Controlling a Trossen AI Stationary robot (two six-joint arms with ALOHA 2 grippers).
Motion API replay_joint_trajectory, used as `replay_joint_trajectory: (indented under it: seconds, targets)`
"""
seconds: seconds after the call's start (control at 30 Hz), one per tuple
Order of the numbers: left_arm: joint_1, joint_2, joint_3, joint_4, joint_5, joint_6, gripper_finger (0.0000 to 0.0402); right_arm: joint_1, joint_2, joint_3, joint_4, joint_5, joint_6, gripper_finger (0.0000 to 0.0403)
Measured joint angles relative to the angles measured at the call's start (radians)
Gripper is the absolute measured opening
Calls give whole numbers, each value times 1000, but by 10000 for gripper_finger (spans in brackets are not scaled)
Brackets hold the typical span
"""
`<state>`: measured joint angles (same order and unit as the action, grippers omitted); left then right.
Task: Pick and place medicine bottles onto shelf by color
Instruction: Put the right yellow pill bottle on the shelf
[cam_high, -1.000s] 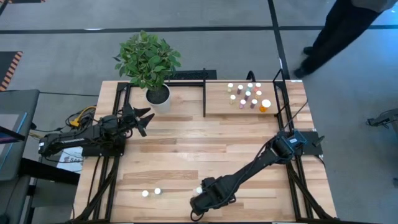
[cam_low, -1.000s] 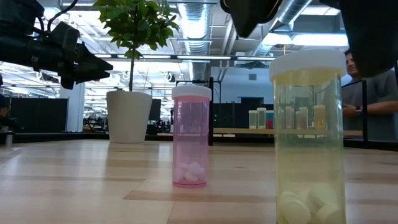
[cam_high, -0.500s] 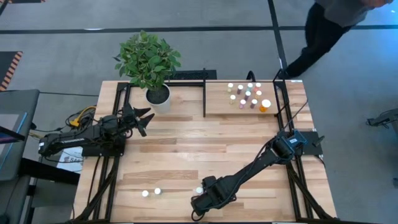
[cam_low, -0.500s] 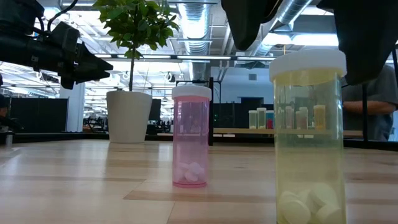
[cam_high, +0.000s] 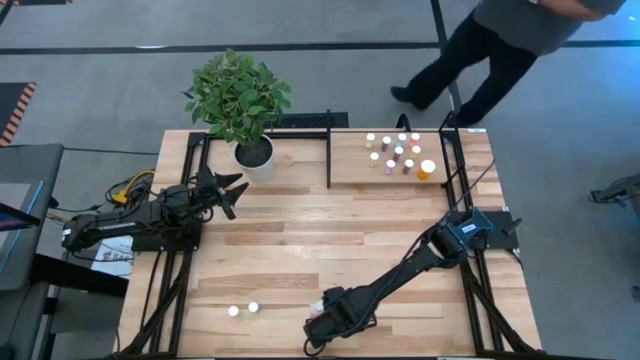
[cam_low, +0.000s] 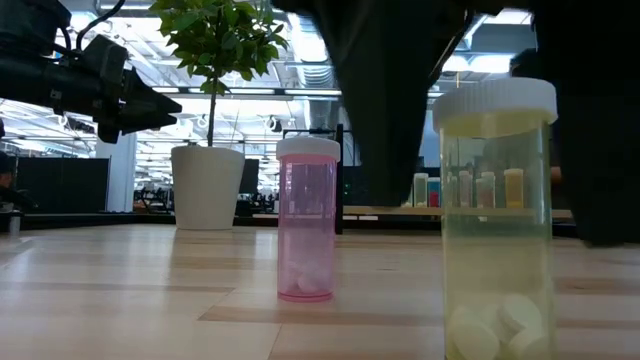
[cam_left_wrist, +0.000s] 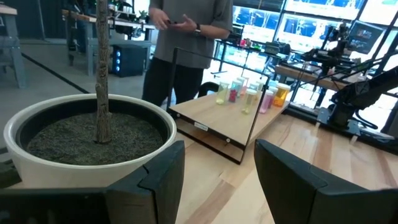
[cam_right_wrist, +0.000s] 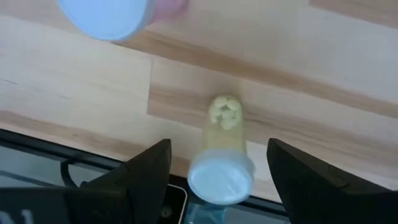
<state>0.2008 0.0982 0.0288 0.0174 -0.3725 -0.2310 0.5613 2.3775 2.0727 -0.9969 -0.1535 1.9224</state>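
Observation:
A yellow-green medicine bottle (cam_right_wrist: 224, 155) with a white cap stands upright on the table near its front edge. My right gripper (cam_right_wrist: 219, 146) points steeply down over it, open. One finger (cam_low: 385, 120) stands on each side of the bottle (cam_low: 497, 220), touching nothing. A pink bottle (cam_low: 307, 220) stands upright just beyond. Two more bottles (cam_high: 243, 309) stand to the left. The shelf (cam_high: 350, 172) at the far right holds several bottles (cam_high: 400, 152). My left gripper (cam_left_wrist: 217, 180) waits open beside the plant pot.
A white plant pot (cam_high: 254, 156) with a green plant stands at the far left-centre, right in front of my left gripper. A person (cam_high: 500, 50) walks on the floor beyond the table's far edge. Bare planks lie between the shelf and the front bottles.
My right gripper has come down toward the yellow-green bottle, so its fingers now stand low on both sides of it. The bottle has not moved. The person beyond the table has walked toward the left.

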Motion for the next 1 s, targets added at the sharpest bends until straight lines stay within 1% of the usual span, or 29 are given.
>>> replay_joint_trajectory:
  seconds: [0.67, 0.8, 1.0]
  targets:
    - [0, 0, 0, 0, 0, 0, 181, -4, 2, 0, 3, 14, 15, 284]
    - [0, 0, 0, 0, 0, 0, 181, -8, 2, 0, 3, 15, 21, 268]
    - [0, 0, 0, 0, 0, 0, 181, -8, 2, 0, 5, 15, 39, 222]
